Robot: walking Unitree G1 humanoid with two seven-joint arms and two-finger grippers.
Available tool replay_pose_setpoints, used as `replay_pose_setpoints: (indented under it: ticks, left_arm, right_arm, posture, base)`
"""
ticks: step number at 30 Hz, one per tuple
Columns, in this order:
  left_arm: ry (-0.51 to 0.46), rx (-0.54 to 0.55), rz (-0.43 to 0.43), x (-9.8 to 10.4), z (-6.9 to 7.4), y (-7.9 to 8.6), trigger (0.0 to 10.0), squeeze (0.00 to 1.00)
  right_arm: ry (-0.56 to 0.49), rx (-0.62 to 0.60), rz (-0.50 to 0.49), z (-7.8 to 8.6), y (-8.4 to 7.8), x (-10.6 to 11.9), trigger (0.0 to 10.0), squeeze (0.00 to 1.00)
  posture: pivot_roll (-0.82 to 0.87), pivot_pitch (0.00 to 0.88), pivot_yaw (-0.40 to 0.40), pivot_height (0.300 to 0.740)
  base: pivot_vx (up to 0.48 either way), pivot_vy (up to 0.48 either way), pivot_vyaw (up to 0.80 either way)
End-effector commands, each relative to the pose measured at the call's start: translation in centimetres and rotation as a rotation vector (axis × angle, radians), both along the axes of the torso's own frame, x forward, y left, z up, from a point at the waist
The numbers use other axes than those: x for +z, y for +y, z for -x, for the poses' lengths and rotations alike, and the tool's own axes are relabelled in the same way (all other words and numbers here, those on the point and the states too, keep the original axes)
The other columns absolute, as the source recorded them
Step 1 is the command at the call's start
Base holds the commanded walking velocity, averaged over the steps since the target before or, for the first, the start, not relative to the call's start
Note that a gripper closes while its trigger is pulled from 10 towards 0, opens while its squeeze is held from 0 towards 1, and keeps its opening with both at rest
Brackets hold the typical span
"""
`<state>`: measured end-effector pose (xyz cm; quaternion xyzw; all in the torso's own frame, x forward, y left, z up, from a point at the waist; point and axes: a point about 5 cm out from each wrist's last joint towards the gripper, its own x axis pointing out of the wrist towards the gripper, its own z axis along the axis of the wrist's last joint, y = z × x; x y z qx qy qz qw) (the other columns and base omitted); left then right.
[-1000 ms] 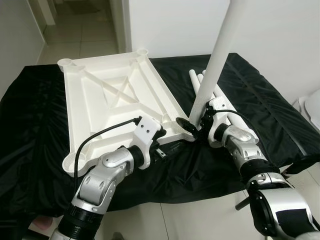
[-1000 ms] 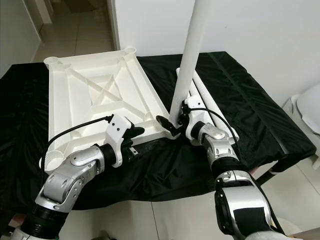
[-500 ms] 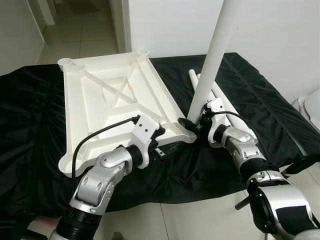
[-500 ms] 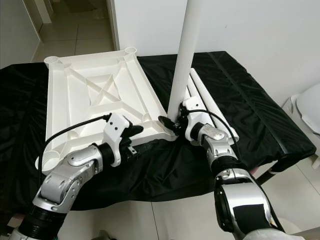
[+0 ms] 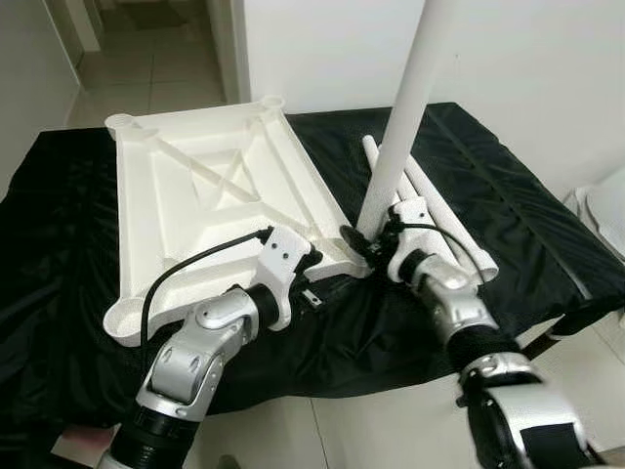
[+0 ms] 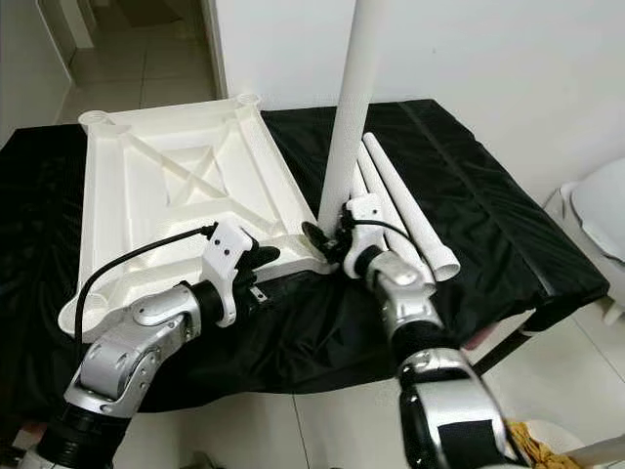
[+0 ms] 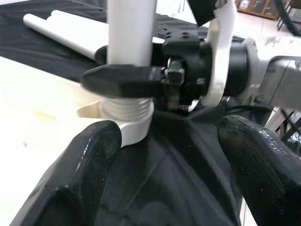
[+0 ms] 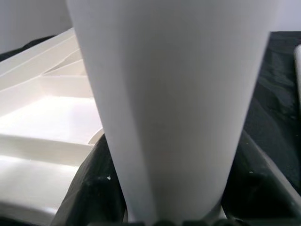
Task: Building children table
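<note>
Count, head views:

- White ribbed plastic tabletop panel [image 5: 210,195], upside down: 1.
- Long white plastic leg tubes: 4 in all. 1 upright leg tube [image 5: 400,117] at the panel's near right corner; 3 loose leg tubes [image 6: 395,200] lying side by side on the cloth.
- Black fabric cloth [image 5: 508,205]: 1.
- Silver robot arms: 2.
</note>
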<state>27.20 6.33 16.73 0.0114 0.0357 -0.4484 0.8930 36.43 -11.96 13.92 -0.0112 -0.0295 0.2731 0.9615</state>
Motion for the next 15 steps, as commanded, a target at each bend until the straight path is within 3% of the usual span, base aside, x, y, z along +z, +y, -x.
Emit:
replay_pose_setpoints:
  ticks: [1, 5, 8, 12, 15]
  left_arm:
    - [0.005, 0.029, -0.007, -0.05, -0.29, -0.01, 10.0, 0.00]
    - [0.005, 0.025, -0.007, -0.06, -0.34, -0.13, 10.0, 0.00]
    - [0.005, 0.025, -0.007, -0.07, -0.34, -0.15, 10.0, 0.00]
    - [0.007, 0.017, -0.003, -0.10, -0.31, -0.36, 10.0, 0.00]
    - [0.008, 0.016, -0.003, -0.11, -0.31, -0.38, 10.0, 0.00]
  right_arm:
    - [0.019, -0.047, -0.028, 0.11, 0.78, -0.14, 10.0, 0.00]
    - [0.042, -0.180, -0.118, 0.14, 1.33, 0.04, 10.0, 0.00]
    - [0.048, -0.195, -0.130, 0.13, 1.35, 0.04, 10.0, 0.00]
    - [0.064, -0.445, -0.202, 0.20, 1.32, -0.19, 10.0, 0.00]
    - [0.044, -0.535, -0.185, 0.29, 1.33, -0.11, 10.0, 0.00]
  posture:
    - [-0.04, 0.019, 0.004, 0.740]
    - [-0.05, 0.020, 0.005, 0.740]
    - [-0.05, 0.020, 0.005, 0.740]
    - [-0.06, 0.022, 0.008, 0.740]
    - [-0.06, 0.024, 0.010, 0.740]
  base:
    - [0.000, 0.000, 0.00]
    - [0.000, 0.000, 0.00]
    - [0.000, 0.000, 0.00]
    - [0.000, 0.000, 0.00]
    - [0.000, 0.000, 0.00]
